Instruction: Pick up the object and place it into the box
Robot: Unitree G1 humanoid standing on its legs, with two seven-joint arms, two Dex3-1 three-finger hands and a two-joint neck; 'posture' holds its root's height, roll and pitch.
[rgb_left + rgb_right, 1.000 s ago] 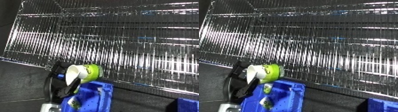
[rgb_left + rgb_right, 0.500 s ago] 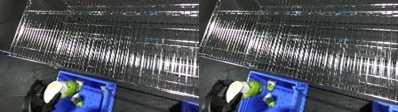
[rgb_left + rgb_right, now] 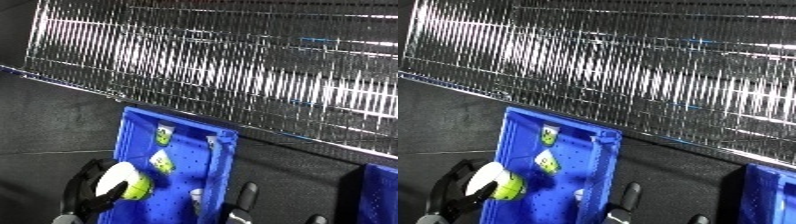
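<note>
Here, in the left eye view, a blue bin [image 3: 169, 165] sits on a dark tabletop [image 3: 53, 125] in front of a shiny wire rack [image 3: 231, 75]. At the bin's lower left edge, the left hand [image 3: 89, 187] is black and curled round a white and yellow-green object [image 3: 124, 184], holding it over the bin's left wall. Inside the bin lie a few small white and green items [image 3: 163, 161]; any labels on them are too small to read. The right hand's fingers [image 3: 249, 192] poke up, straight and released, just beside the bin's right wall. A second blue bin [image 3: 382, 192] shows at the right edge.

In the right eye view the same scene appears, with the object [image 3: 496, 184] clasped at the bin's left wall [image 3: 503, 150]. No writing can be read anywhere.
</note>
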